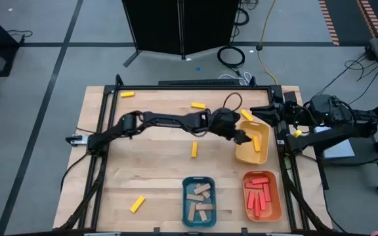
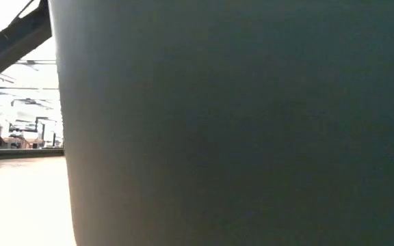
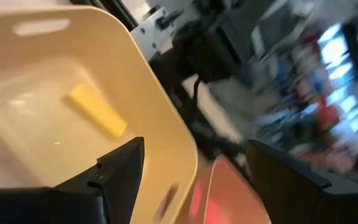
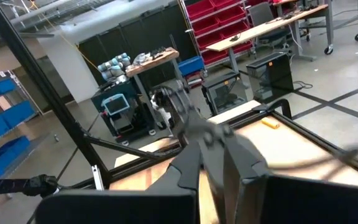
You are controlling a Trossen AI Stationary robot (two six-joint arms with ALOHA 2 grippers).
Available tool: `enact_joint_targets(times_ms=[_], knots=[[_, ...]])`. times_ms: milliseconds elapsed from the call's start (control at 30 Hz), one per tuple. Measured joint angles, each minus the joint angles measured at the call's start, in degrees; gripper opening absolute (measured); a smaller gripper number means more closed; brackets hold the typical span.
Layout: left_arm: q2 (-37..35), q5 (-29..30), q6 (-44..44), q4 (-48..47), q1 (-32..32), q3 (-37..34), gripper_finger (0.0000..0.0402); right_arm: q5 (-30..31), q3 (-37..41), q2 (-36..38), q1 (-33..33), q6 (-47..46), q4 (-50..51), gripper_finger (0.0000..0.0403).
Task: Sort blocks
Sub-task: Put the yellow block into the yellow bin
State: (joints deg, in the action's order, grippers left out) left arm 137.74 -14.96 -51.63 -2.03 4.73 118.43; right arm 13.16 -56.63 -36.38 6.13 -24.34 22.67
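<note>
While the right gripper (image 1: 254, 111) waits clenched, the left gripper (image 1: 247, 138) hangs released over the yellow tray (image 1: 260, 155), a yellow block (image 3: 97, 110) inside; next, likely fetch another block (image 1: 194, 149).

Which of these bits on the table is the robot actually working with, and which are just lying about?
In the job:
- yellow blocks
- yellow tray
- tan blocks in the blue tray
- red blocks in the orange tray
- left gripper, open over the yellow tray

Just lying about:
- cables on the floor
- right gripper, parked shut
</note>
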Motion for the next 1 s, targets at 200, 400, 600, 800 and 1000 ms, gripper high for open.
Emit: enact_joint_targets(times_ms=[200, 400, 600, 800, 1000], knots=[[-10.3, 6.1, 26.8, -29.0, 3.6, 0.1, 0.0277, 0.2, -1.1, 0.0, 0.0, 0.1, -0.2, 0.0000], [-14.4, 9.1, 59.3, -50.3, 13.3, 0.2, 0.0278, 0.4, -1.1, -0.3, -0.1, 0.0, 1.1, 0.0000], [-10.8, 5.5, 78.3, -54.6, 21.0, -0.1, 0.0278, 3.4, -1.1, -2.4, -0.1, -1.2, 2.6, 0.0000], [-8.8, 1.9, 81.8, -51.5, 25.1, -1.0, 0.0278, 7.7, -1.1, -5.8, -0.1, -2.6, 3.3, 0.0000], [-7.5, 4.6, 80.4, -53.1, 23.2, -0.9, 0.0278, 8.0, -1.1, -9.0, -0.2, -2.9, 3.3, 0.0000]])
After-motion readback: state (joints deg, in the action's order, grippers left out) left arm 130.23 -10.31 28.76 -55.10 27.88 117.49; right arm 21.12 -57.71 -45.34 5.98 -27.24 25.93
